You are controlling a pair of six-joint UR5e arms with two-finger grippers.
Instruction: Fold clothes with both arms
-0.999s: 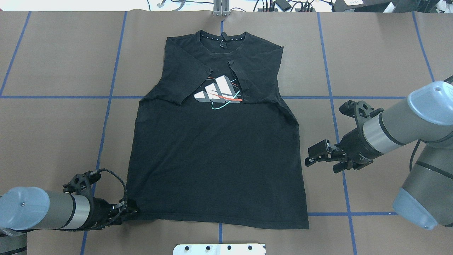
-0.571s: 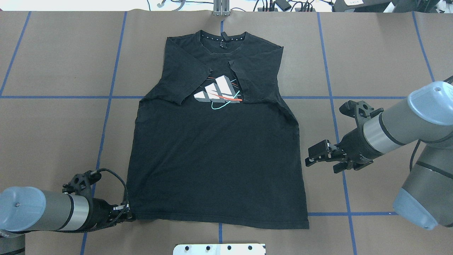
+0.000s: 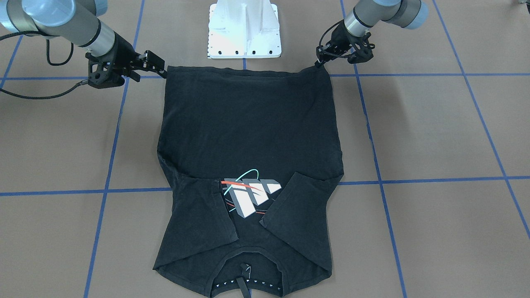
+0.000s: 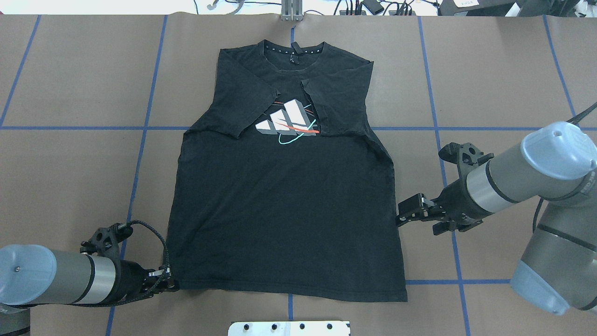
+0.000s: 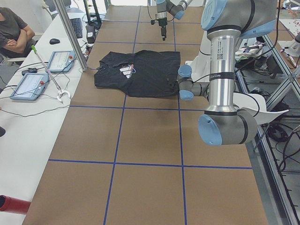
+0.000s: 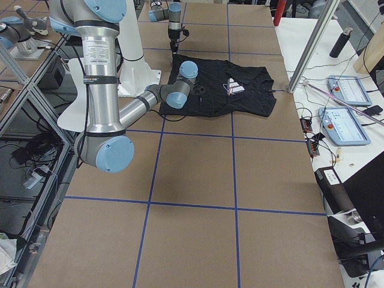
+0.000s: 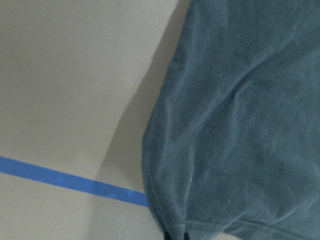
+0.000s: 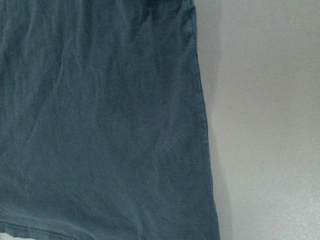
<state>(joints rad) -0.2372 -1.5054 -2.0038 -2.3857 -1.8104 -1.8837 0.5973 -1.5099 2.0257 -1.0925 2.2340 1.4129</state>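
Left gripper [image 4: 169, 283] seems clamped on the T-shirt [image 4: 284, 210] hem corner; right gripper [image 4: 403, 215], jaws apart, hovers beside its opposite edge.

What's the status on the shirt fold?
Left gripper shut on shirt hem corner. Right gripper open near other corner, no grip. Sleeves folded in. Nothing in the way.

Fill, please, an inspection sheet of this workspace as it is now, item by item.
Surface: brown table covering with blue tape grid.
Job's things: black T-shirt spread flat, both sleeves folded over the chest.
Clutter: nothing seen.
Grippers: left gripper pinches a hem corner; right gripper open beside the shirt's other edge, holding nothing.
Cables: black cable loops at the left wrist.
Surroundings: white base plate; control tablets and a seated person at a side bench.
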